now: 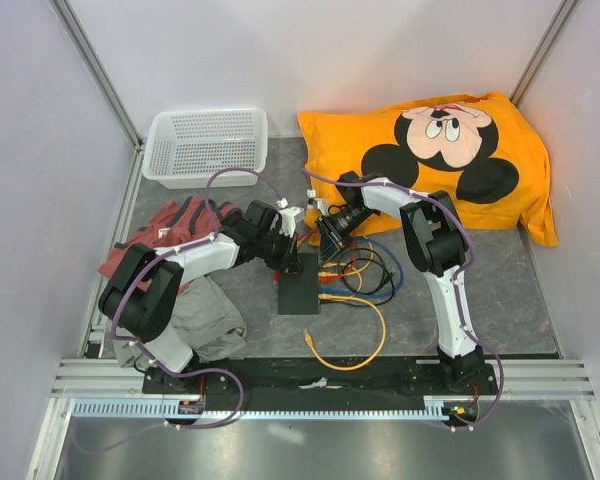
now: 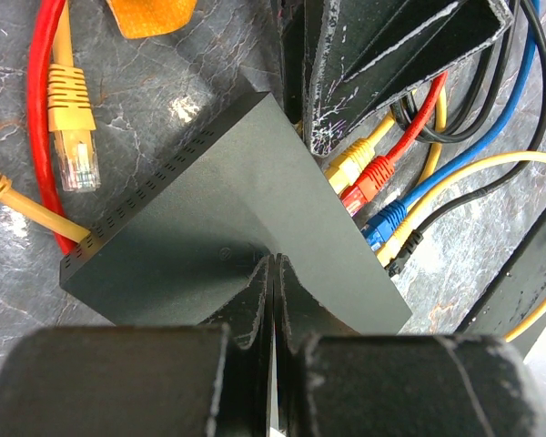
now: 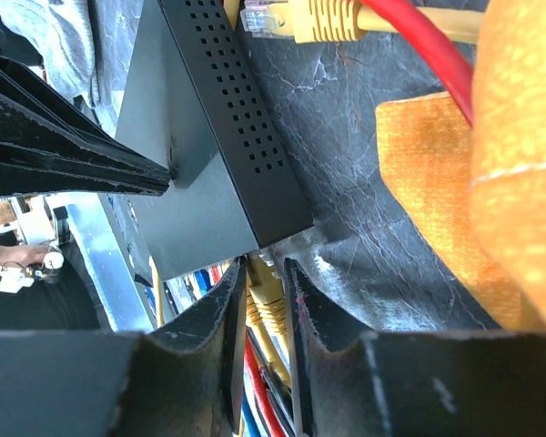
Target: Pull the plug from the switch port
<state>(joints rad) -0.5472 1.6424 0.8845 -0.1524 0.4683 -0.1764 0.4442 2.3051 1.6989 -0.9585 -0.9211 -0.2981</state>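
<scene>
Main risk sits betw. the fingers of the right gripper (image 3: 266, 273). They're closed narrow on the yellow plug (image 3: 271, 314) w/ ribbed boot, pads seemingly touching both its sides. If the latch tab isn't pressed in, a pull would prob. drag the whole box along rather than free the plug, or the pads could slip off the boot. Other plugs crowd right beside those fingers: red plug (image 2: 373, 177), blue plug (image 2: 389, 221), black plug (image 2: 404, 255). A fingertip could snag one on the way out. On the left gripper (image 2: 273, 273) the fingers are fully together w/ nothing betw. them, tips resting on the top face of the switch (image 2: 227, 209), a flat matte black rectangular box w/ vent holes along its side. That reads as a hold-down; if the press is light or off-centre, the box could pivot under the pull. So the switch lies directly under the left fingertips and just ahead of the right ones, port side toward the right fingers. Beyond the left fingertips a loose yellow connector (image 2: 75, 150) w/ clear tip lies unplugged on the grey marbled table (image 2: 191, 55), next to a red cable (image 2: 41, 109). Farthest off, behind both grippers, are an orange printed cushion (image 1: 350, 140) and a white perforated plastic basket (image 1: 205, 145).
</scene>
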